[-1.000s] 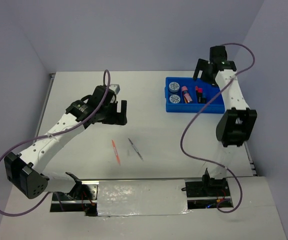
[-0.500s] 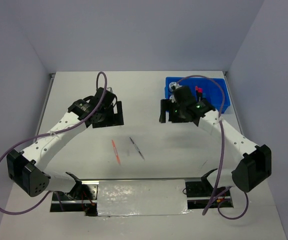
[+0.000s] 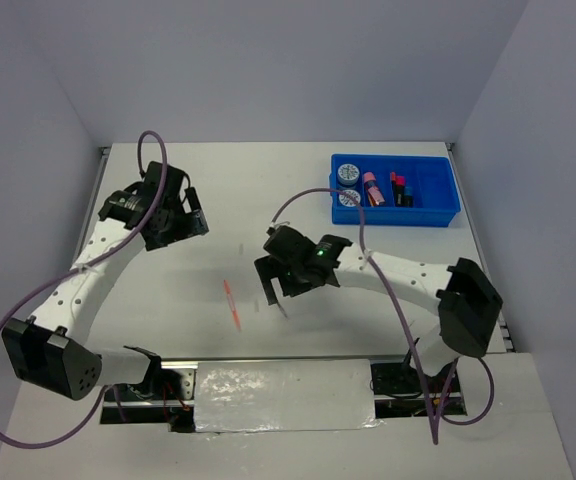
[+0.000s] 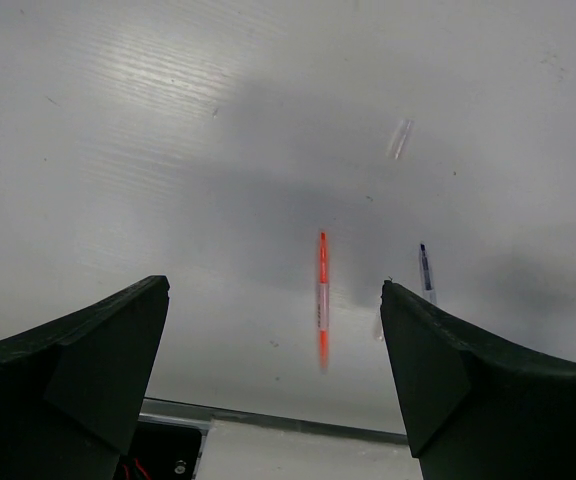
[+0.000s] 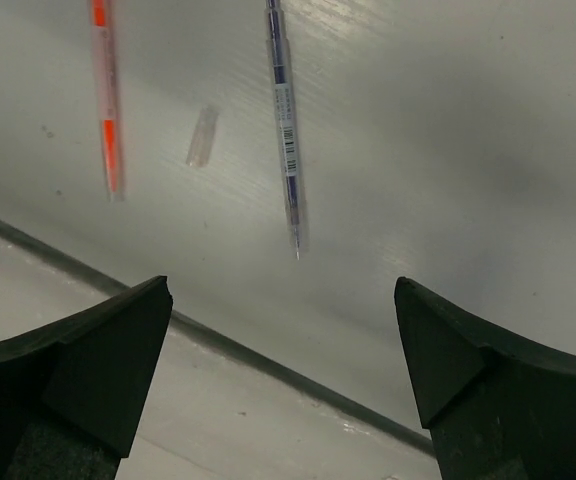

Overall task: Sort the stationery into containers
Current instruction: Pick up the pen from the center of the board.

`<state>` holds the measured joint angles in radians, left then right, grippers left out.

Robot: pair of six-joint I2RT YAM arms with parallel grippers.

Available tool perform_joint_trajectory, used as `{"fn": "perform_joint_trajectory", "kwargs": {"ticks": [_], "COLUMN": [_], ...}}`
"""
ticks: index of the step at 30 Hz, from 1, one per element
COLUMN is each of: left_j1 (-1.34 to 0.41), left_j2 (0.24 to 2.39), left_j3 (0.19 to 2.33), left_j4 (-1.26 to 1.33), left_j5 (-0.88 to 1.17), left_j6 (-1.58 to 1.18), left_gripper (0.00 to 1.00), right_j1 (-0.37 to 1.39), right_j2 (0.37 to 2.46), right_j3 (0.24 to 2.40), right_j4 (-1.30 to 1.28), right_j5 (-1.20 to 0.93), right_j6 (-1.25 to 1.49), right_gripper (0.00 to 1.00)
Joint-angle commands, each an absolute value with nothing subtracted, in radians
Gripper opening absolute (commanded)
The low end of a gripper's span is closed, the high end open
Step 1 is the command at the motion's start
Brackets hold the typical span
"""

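Counting first: two thin pens lie loose on the white table (image 3: 248,190), one orange pen (image 3: 231,304) and one grey pen (image 3: 282,309), near the centre, side by side but apart. At the far right sits one shallow bright-blue plastic tray (image 3: 434,187), divided into compartments. Its left compartment holds two round blue-white tape discs (image 3: 349,175), with one pink cylinder (image 3: 371,187) beside them. I cannot settle how many short black highlighters (image 3: 396,187) there are.

My right arm stretches leftward from its near-right base, low over the table. The right tool (image 5: 283,285) hangs above the grey pen, fingers spread wide and holding nothing. My left arm runs up the left side. The left tool (image 4: 274,288) is spread too, empty and well apart from both pens.
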<state>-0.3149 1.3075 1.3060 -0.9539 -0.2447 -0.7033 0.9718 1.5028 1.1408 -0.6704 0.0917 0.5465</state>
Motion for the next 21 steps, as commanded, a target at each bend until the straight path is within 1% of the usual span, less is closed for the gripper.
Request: {"fn": "perform_joint_trajectory", "kwargs": {"ticks": [1,4,6,7,9,11,15,17,19,21], "left_j1": [-0.281,-0.265,-0.258,-0.253,-0.249,-0.247,-0.242,-0.239,-0.236,-0.233], "left_j2": [1.255,1.221,1.198,1.189,1.180,1.178,1.177,1.175,1.175,1.177], "left_j3": [1.353,1.335,1.306,1.289,1.275,1.261,1.267,1.282,1.293,1.299], "left_j4": [-0.980,-0.982,-0.974,-0.974,-0.968,-0.966,-0.979,-0.980,-0.979,-0.982], "left_j5": [-0.230,-0.224,-0.210,-0.193,-0.172,-0.141,-0.138,-0.143,-0.147,-0.147], "left_j6": [-0.634,-0.609,-0.594,-0.589,-0.574,-0.554,-0.538,-0.525,-0.512,-0.506], "left_gripper": [0.99,0.99,0.99,0.99,0.99,0.99,0.99,0.99,0.99,0.99], "right_j1": [1.008,1.017,1.017,1.017,1.015,1.014,1.009,1.002,0.996,0.999], "right_j2": [1.584,1.647,1.696,1.712,1.756,1.790,1.880,1.894,1.919,1.940], "right_j3": [1.216,1.244,1.265,1.282,1.305,1.316,1.339,1.335,1.338,1.336], "right_j4": [-0.653,-0.626,-0.618,-0.618,-0.606,-0.586,-0.578,-0.565,-0.561,-0.565], "right_j5": [0.179,0.164,0.164,0.169,0.158,0.126,0.126,0.112,0.106,0.109], "right_j6": [0.558,0.536,0.525,0.516,0.490,0.468,0.457,0.457,0.454,0.456], "right_gripper": [1.00,0.98,0.90,0.81,0.71,0.65,0.60,0.58,0.53,0.52]}}
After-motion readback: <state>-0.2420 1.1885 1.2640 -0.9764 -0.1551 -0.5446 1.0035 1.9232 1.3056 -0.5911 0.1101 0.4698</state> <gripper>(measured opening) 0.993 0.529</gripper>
